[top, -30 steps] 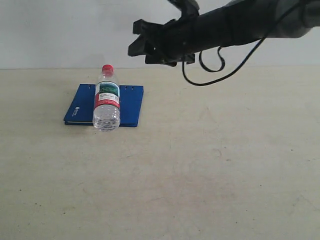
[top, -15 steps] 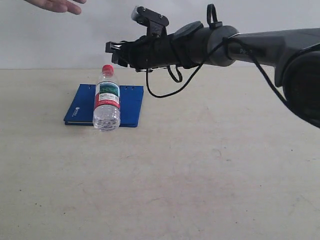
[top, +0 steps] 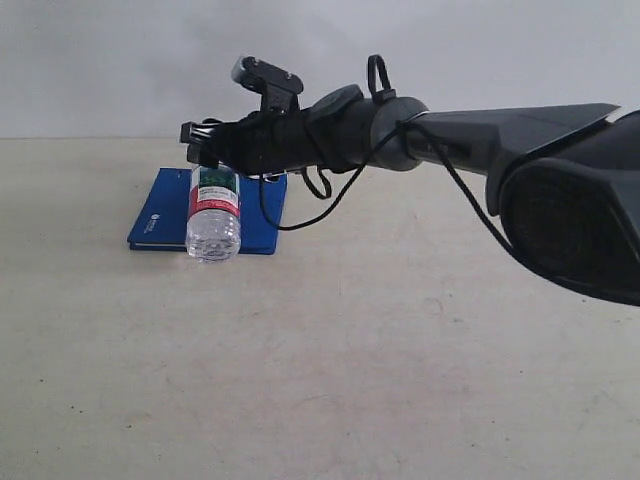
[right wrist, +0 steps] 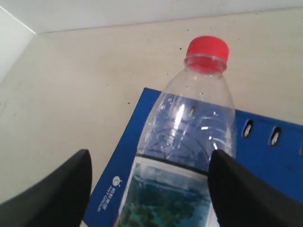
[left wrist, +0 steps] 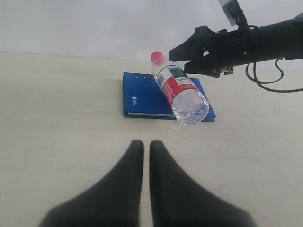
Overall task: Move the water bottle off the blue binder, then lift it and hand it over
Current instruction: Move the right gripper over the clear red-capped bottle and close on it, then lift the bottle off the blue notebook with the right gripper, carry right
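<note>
The water bottle lies on its side on the blue binder, red cap pointing to the far side and its clear base overhanging the binder's near edge. My right gripper hovers open just over the bottle's neck end, one finger on each side of the bottle, not touching it. From the left wrist view the bottle, the binder and the right gripper all show. My left gripper is shut and empty, high over the table well short of the binder.
The beige table stretches out around the binder, with a pale wall behind it. The right arm and its dangling cable reach across from the right, above the table.
The right arm has swung left and down until its open gripper is over the bottle. A hand seen at the top left half a second ago is gone. Bottle and binder have not moved.
</note>
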Motion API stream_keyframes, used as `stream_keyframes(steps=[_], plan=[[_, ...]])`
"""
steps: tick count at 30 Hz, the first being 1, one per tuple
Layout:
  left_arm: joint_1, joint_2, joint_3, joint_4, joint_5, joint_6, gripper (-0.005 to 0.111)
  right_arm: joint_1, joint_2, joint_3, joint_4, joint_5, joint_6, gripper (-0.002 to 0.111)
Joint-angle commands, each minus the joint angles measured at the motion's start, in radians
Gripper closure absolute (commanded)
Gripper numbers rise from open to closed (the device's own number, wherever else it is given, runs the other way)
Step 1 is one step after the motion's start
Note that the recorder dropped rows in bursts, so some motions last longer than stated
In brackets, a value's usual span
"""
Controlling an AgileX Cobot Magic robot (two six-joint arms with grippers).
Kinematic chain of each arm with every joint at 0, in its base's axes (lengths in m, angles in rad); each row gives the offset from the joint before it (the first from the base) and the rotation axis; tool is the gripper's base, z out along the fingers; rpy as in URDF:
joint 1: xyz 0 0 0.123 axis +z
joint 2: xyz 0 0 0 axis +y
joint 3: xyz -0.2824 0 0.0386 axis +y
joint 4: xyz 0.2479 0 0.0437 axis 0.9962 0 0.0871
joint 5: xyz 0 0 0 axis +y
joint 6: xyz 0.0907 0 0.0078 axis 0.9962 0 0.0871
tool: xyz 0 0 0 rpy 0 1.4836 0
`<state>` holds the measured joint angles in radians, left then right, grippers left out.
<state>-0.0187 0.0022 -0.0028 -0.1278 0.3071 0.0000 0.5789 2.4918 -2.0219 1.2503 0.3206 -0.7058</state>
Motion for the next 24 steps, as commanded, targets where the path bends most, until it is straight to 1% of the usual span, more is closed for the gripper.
stream_keyframes(steps=[1,4,8,11,17,19,20,21,23,24], plan=[[-0.002,-0.002,0.003,-0.008,-0.015,0.000,0.102,0.022,0.023,-0.005,-0.040,0.005,-0.003,0.046],[-0.002,-0.002,0.003,-0.008,-0.015,0.000,0.102,0.036,0.046,-0.002,-0.107,0.005,0.002,0.046],[-0.002,-0.002,0.003,-0.008,-0.015,0.000,0.102,0.040,0.064,-0.002,-0.144,0.005,0.100,0.046],[-0.002,-0.002,0.003,-0.008,-0.015,0.000,0.102,0.040,0.084,-0.002,-0.177,0.001,0.114,0.046],[-0.002,-0.002,0.003,-0.008,-0.015,0.000,0.102,0.040,0.134,-0.002,-0.189,0.100,0.111,0.047],[-0.002,-0.002,0.003,-0.008,-0.015,0.000,0.102,0.040,0.134,-0.002,-0.189,0.121,0.102,0.056],[-0.002,-0.002,0.003,-0.008,-0.015,0.000,0.102,0.040,0.131,-0.002,-0.189,0.124,0.095,0.062],[-0.002,-0.002,0.003,-0.008,-0.015,0.000,0.102,0.040,0.127,-0.002,-0.189,0.126,0.083,0.072],[-0.002,-0.002,0.003,-0.008,-0.015,0.000,0.102,0.036,0.118,-0.004,-0.189,0.143,0.058,0.084],[-0.002,-0.002,0.003,-0.008,-0.015,0.000,0.102,0.031,0.111,-0.004,-0.189,0.158,0.047,0.088]])
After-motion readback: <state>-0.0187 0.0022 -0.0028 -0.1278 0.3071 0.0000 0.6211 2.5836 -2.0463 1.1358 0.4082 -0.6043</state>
